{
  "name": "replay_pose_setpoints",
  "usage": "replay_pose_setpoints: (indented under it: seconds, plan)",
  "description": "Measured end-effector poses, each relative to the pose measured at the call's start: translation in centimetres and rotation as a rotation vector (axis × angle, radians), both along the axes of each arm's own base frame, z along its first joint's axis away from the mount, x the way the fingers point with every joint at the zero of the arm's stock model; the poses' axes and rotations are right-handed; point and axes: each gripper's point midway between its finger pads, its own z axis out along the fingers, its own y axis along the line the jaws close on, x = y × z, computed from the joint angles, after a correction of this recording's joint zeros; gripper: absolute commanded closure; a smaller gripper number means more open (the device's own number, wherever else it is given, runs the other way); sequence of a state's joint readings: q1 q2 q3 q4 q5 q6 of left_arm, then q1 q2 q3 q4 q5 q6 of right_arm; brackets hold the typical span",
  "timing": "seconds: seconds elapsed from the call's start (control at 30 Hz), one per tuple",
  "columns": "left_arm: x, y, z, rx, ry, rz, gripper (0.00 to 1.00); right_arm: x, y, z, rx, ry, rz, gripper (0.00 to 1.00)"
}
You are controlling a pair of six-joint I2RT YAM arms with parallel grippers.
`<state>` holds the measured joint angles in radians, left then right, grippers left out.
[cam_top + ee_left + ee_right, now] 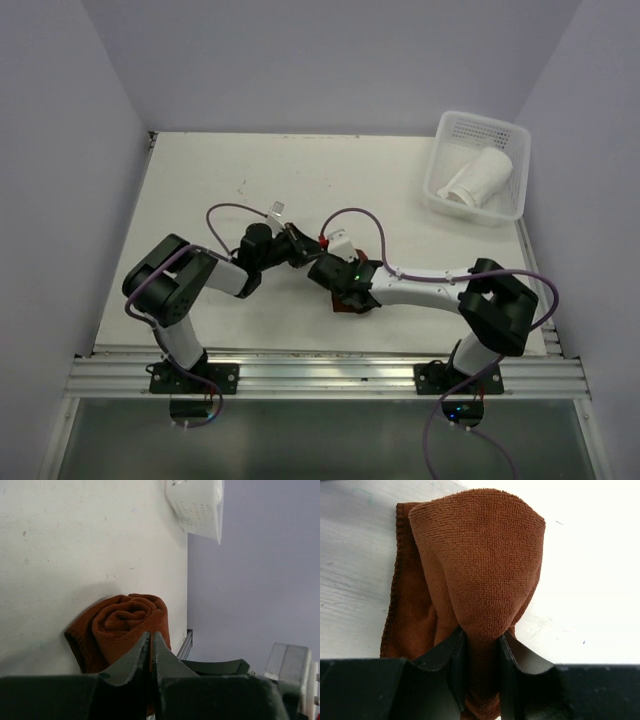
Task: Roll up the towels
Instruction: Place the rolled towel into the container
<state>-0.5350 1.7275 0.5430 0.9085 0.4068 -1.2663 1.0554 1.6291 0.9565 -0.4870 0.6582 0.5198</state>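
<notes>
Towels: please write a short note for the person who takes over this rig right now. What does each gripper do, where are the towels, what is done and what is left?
The left gripper has its jaws nearly together at the end of the brown towel; whether it pinches cloth cannot be told.
The right gripper is shut on the brown towel.
The white towel is rolled and lies in the basket: done.
The brown towel is rolled on the table, with one edge loose beside the roll.
Left: tidy it, then probably move it to the basket.
</notes>
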Motion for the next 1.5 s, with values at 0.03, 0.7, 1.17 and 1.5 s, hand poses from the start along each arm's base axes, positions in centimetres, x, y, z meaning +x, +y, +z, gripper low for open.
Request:
replay_pose_setpoints:
  seconds: [0.03, 0.7, 1.17, 1.5]
  plan:
    - [0.0, -0.1, -0.3, -0.007, 0.011, -0.003, 0.93, 0.0, -0.2, 0.1, -0.011, -0.005, -0.003, 0.72]
    - [-1.8, -3.0, -5.3, 0.047, 0.073, -0.085, 0.93, -0.6, 0.3, 0.1, -0.122, -0.017, -0.002, 0.66]
    - [-1.8, -1.4, -7.8, 0.194, 0.020, -0.070, 1.00, -2.5, 2.8, 1.2, -0.054, -0.008, 0.045, 0.32]
    - [-1.9, -1.2, -8.0, 0.204, 0.003, -0.067, 1.00, -2.2, 2.7, 6.4, 0.336, 0.012, 0.002, 0.20]
